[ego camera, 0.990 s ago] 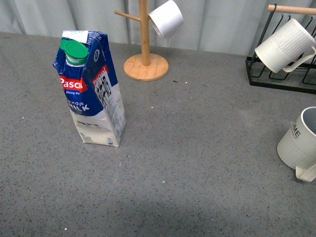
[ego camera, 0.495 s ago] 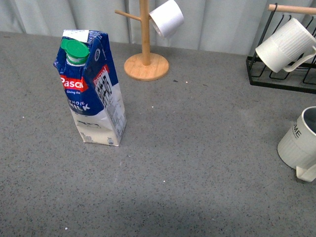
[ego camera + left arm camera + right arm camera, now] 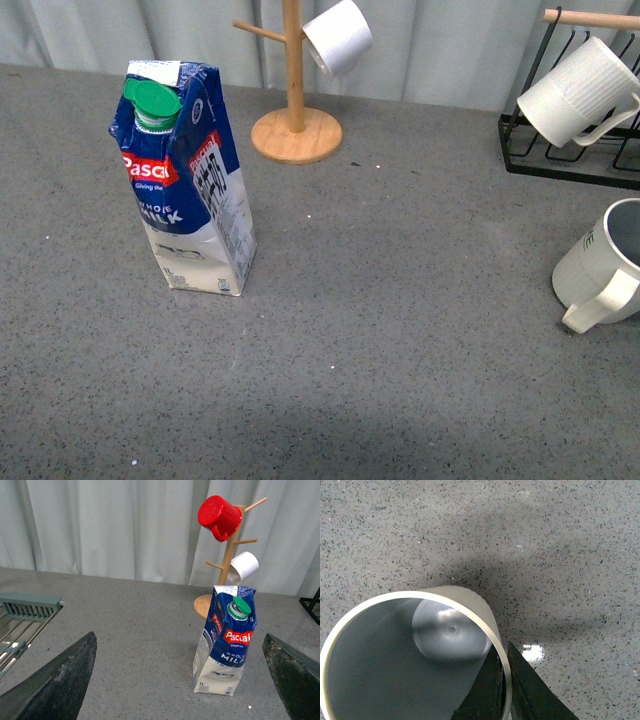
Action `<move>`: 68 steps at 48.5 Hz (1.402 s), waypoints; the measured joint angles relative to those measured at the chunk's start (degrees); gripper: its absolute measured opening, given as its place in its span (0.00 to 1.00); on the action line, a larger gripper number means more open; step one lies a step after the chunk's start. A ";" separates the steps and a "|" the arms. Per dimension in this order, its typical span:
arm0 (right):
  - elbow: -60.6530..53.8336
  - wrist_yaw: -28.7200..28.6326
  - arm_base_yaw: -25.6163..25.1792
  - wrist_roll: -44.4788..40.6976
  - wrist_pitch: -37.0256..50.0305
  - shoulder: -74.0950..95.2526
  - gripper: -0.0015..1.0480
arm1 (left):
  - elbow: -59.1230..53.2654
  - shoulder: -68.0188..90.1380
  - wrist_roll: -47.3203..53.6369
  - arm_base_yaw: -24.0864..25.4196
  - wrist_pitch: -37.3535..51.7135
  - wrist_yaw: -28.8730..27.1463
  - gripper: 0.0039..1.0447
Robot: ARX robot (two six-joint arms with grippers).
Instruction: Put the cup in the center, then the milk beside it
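At the right edge of the counter (image 3: 400,340), our right pincer (image 3: 504,655) grips the rim of the tilted cup (image 3: 598,268), one jaw inside. Our left pincer (image 3: 178,636) gapes wide, facing the upright milk (image 3: 190,190), well apart at left.

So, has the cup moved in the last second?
Yes. The cup has shifted up-frame toward the black rack and turned, its handle now fully in view.

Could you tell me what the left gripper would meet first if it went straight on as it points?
Most likely the milk, which stands ahead between the open fingers of the left gripper, slightly off centre. Depth is hard to judge.
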 joint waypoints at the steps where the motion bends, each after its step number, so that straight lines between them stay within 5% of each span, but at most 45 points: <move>1: 0.22 -0.04 0.13 0.00 -0.50 -0.15 0.01 | 0.00 0.00 0.00 0.00 0.00 0.00 0.94; 14: 6.29 -2.64 6.05 2.10 -6.62 -1.33 0.01 | 0.00 -0.02 0.00 0.00 0.00 0.02 0.94; 28: 17.20 -5.27 18.40 5.84 -13.25 7.13 0.01 | 0.00 -0.02 0.00 0.00 0.00 0.00 0.94; 46: 23.50 -5.29 21.55 6.84 -17.03 12.72 0.02 | 0.00 -0.02 0.00 0.00 0.00 0.00 0.94; 61: 20.76 -3.23 21.70 4.31 -8.13 5.01 0.59 | 0.00 -0.02 0.00 0.00 0.00 0.00 0.94; 68: 16.83 -0.44 22.18 0.44 -0.44 -1.14 0.75 | 0.00 -0.02 0.00 0.00 0.00 0.00 0.94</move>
